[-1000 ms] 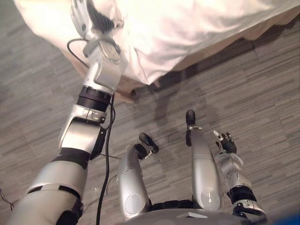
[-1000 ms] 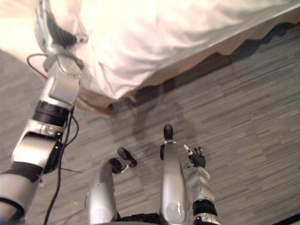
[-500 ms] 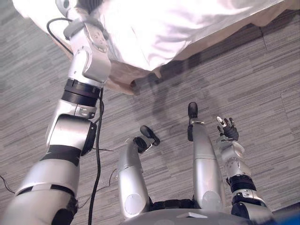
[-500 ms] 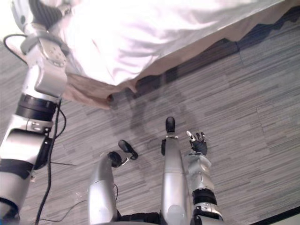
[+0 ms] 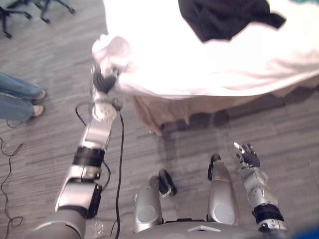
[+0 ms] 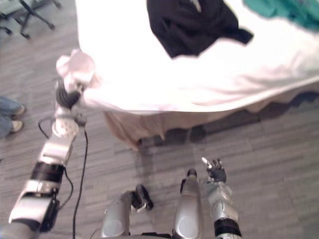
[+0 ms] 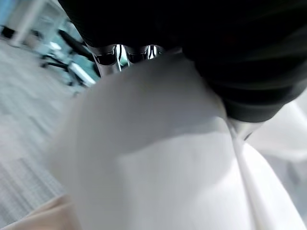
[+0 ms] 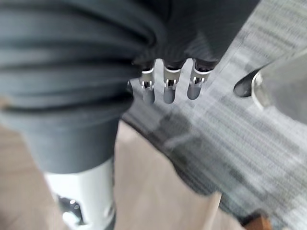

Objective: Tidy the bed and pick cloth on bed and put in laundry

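Observation:
A white sheet [image 5: 199,64] covers the bed, and its near-left corner is bunched into a lump [image 5: 110,49]. My left hand [image 5: 103,82] reaches out to that corner, its fingers [image 7: 117,55] curled into the gathered sheet [image 7: 158,167]. On top of the bed lies a black cloth [image 6: 192,25], and a teal cloth [image 6: 284,10] shows at the far right edge. My right hand [image 5: 247,158] hangs low over the floor beside my body, fingers [image 8: 165,86] straight and holding nothing.
A beige bed skirt [image 5: 164,107] hangs below the sheet down to the grey plank floor. A person's legs in jeans [image 5: 17,99] stand at the left. An office chair's wheeled base [image 5: 45,7] is at the far left corner.
The camera has tipped up, bringing the bed top and the cloths into view. My left arm has stretched out to the sheet's corner and its fingers have curled. The right hand has shifted and risen a little.

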Available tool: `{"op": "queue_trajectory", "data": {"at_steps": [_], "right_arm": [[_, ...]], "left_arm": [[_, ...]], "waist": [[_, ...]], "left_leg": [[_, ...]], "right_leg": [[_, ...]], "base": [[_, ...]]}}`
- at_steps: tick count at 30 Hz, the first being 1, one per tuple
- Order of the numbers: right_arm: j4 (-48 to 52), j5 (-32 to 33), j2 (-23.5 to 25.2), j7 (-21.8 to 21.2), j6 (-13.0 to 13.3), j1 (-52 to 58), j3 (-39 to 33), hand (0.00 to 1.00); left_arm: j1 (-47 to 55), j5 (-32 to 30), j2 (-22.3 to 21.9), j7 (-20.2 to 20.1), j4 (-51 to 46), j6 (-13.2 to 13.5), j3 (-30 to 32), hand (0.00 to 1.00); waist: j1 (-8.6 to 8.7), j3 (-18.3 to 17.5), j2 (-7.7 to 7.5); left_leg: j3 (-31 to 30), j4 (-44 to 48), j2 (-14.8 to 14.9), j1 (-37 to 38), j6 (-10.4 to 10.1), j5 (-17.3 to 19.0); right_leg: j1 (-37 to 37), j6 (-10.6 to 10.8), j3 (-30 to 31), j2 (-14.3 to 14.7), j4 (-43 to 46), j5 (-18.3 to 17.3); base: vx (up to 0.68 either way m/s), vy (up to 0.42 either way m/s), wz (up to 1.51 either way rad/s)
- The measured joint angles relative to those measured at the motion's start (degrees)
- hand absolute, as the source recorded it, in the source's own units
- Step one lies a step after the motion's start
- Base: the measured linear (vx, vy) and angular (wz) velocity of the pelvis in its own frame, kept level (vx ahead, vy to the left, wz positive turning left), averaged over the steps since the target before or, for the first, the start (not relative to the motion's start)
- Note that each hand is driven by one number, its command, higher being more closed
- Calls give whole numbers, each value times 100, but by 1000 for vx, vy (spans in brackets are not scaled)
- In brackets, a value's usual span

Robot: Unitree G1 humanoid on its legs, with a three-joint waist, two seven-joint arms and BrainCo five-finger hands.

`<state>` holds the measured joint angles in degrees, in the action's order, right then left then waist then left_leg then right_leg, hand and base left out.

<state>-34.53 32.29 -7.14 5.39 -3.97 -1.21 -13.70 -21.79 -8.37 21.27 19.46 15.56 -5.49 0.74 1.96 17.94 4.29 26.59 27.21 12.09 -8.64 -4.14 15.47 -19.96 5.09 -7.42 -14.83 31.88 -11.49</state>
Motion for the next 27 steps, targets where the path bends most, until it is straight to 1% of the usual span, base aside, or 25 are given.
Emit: {"op": "queue_trajectory", "data": {"at_steps": [1, 2, 4, 5, 6, 8, 9, 12, 15, 18, 19, 20, 22, 23, 25, 26, 27], "right_arm": [[-113, -2, 21, 21, -102, 142, 11, 0], [-179, -5, 40, 34, -144, 212, 11, 0], [-581, -100, 105, 88, -236, 451, -28, 0], [-725, -96, 122, 129, -251, 491, -48, 0], [-960, -90, 153, 191, -270, 533, -113, 0], [-1318, -87, 152, 253, -302, 566, -231, 0], [-1519, -79, 149, 346, -345, 552, -364, 0], [-1695, -6, 129, 490, -341, 547, -563, 0], [-1830, 38, 60, 626, -320, 546, -725, 0], [-1837, 4, -16, 663, -191, 539, -948, 0], [-1835, -1, -27, 686, -94, 514, -1095, 0], [-1829, -10, -46, 749, 13, 464, -1259, 100], [-1777, -115, -97, 781, 167, 386, -1475, 100], [-1596, -201, -183, 787, 272, 355, -1595, 100], [-1249, -363, -475, 723, 402, 231, -1704, 100], [-1092, -466, -684, 642, 503, 104, -1731, 100], [-867, -617, -985, 529, 650, -75, -1740, 100]], "left_arm": [[457, 25, -165, -162, 33, 126, 49, 0], [690, 50, -266, -223, 75, 152, 85, 0], [1389, 252, -664, -425, 564, 173, 169, 0], [1545, 333, -736, -452, 752, 162, 170, 0], [1779, 346, -841, -557, 1148, 136, 171, 0], [2054, 328, -960, -591, 1587, 133, 215, 0], [2218, 320, -979, -596, 1843, 147, 215, 0], [2526, 253, -981, -658, 2224, 227, 310, 0], [2848, 226, -998, -666, 2556, 281, 448, 0], [3077, 273, -1130, -660, 2829, 403, 764, 0], [3165, 277, -1148, -661, 2918, 453, 880, 0], [3281, 280, -1145, -685, 2921, 499, 961, 0], [3397, 381, -1141, -777, 2921, 561, 1109, 0], [3475, 527, -1122, -866, 2916, 643, 1161, 0], [3518, 760, -1119, -982, 2910, 780, 1247, 0], [3542, 888, -1120, -1042, 2910, 858, 1284, 0], [3583, 1022, -1118, -1088, 2909, 928, 1301, 0]], "waist": [[-33, -272, -8], [-49, -408, -15], [-144, -807, -66], [-141, -887, -75], [-130, -1004, -114], [-126, -1077, -178], [-142, -1092, -201], [-142, -1094, -202], [-148, -1120, -189], [-158, -1181, -157], [-170, -1181, -161], [-187, -1179, -177], [-228, -1175, -216], [-254, -1221, -254], [-272, -1237, -306], [-279, -1249, -318], [-277, -1256, -328]], "left_leg": [[-37, -216, -5, 193, -53, -54], [-45, -337, -13, 301, -82, -95], [-78, -832, -63, 728, -169, -262], [-121, -967, -92, 831, -190, -321], [-232, -1234, -149, 985, -217, -451], [-375, -1566, -204, 1133, -236, -626], [-443, -1771, -218, 1208, -243, -743], [-509, -2022, -229, 1387, -249, -880], [-544, -2193, -326, 1540, -202, -989], [-548, -2367, -385, 1579, -162, -1066], [-563, -2445, -415, 1597, -139, -1120], [-579, -2522, -431, 1622, -133, -1168], [-596, -2597, -453, 1672, -126, -1220], [-634, -2700, -484, 1676, -118, -1285], [-692, -2832, -526, 1677, -110, -1367], [-703, -2898, -545, 1676, -138, -1398], [-732, -2962, -578, 1670, -123, -1445]], "right_leg": [[236, -5, -147, 7, -160, -17], [353, -5, -192, 27, -250, -18], [805, -4, -376, 75, -591, -17], [927, -2, -446, 77, -686, -16], [1142, 22, -589, 82, -873, 3], [1377, 43, -763, 108, -1137, 76], [1536, 43, -834, 170, -1378, 195], [1877, 57, -935, 288, -1881, 449], [2193, 107, -1051, 313, -2283, 655], [2310, 125, -1072, 336, -2619, 886], [2360, 124, -1083, 343, -2749, 975], [2393, 119, -1092, 355, -2843, 1054], [2451, 111, -1096, 373, -2948, 1127], [2446, 105, -1118, 377, -3005, 1166], [2446, 96, -1202, 367, -3104, 1215], [2447, 93, -1229, 364, -3156, 1227], [2446, 104, -1243, 363, -3211, 1269]], "base": [[131, -52, 18], [169, -57, 17], [160, -45, 17], [152, -41, 35], [111, -33, 47], [82, -26, 41], [47, -13, 22], [35, 14, 12], [-10, 38, 10], [-55, 41, 4], [-90, 28, 4], [-101, 18, 4], [-99, -1, 1], [-147, -3, 10], [-128, -2, 12], [-107, 4, 7], [-96, 14, 13]]}}
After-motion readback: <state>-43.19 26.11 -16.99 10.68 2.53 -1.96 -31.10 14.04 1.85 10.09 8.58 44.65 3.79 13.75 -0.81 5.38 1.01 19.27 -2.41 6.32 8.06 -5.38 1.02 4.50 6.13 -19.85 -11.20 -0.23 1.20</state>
